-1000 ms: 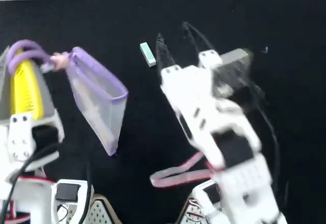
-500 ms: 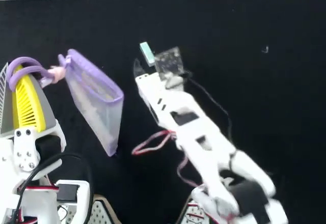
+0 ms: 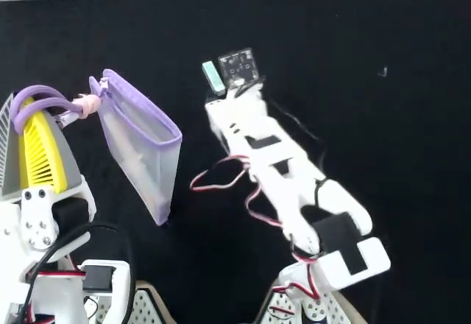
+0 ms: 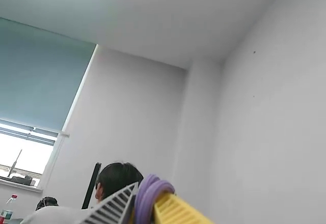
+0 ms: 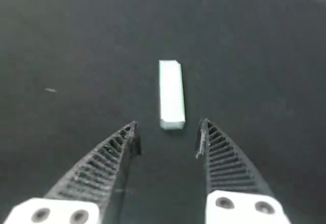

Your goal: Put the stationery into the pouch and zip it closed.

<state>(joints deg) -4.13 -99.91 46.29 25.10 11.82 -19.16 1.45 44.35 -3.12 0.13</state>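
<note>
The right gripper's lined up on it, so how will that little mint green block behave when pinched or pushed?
The mint green block looks flat-sided and lies flat, so it probably won't roll. It's small and seems solid, so it's likely light and stiff. On the black table it may slide if the open right gripper nudges it.

The pouch [image 3: 140, 143] hangs over the left side of the table [image 3: 383, 155], its strap pinched in the left gripper [image 3: 31, 97]. To its right, the eraser [image 5: 171, 94] lies on the table, just ahead of the right gripper's [image 5: 168, 132] spread fingers.
</note>
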